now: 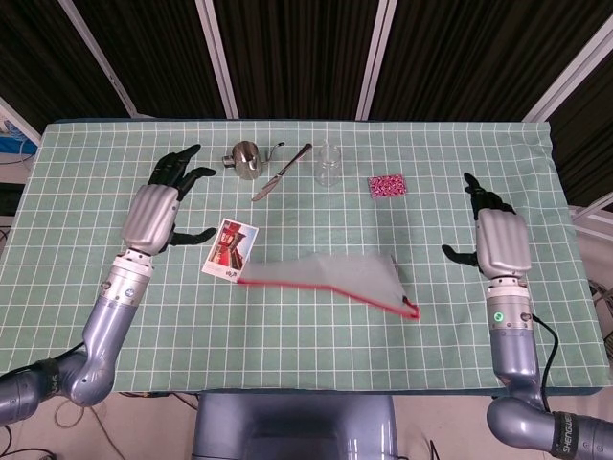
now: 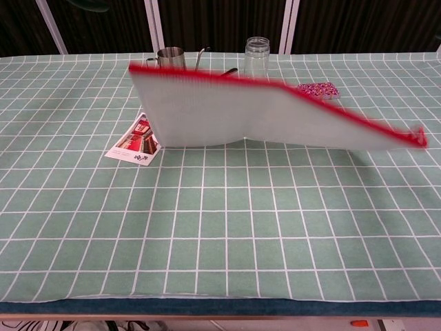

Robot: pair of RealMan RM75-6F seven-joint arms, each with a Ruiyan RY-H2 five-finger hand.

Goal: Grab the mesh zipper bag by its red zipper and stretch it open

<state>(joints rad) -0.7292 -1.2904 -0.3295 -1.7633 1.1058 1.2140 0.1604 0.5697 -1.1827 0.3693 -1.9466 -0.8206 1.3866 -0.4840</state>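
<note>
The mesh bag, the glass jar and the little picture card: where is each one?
Mesh bag [image 2: 275, 124]: chest view, middle of its white mesh panel.
Jar [image 1: 328, 166]: head view, its glass body.
Card [image 1: 230, 249]: head view, centre of its printed face.

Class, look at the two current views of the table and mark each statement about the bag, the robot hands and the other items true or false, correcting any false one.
1. Both robot hands hold the bag's red zipper. False: the left robot hand and the right robot hand are open, well clear of the bag.
2. The bag's zipper is red. True.
3. The card lies near the bag's left end. True.
4. The glass jar lies on its side. False: it stands upright.
5. The knife lies between the metal cup and the jar. True.
</note>
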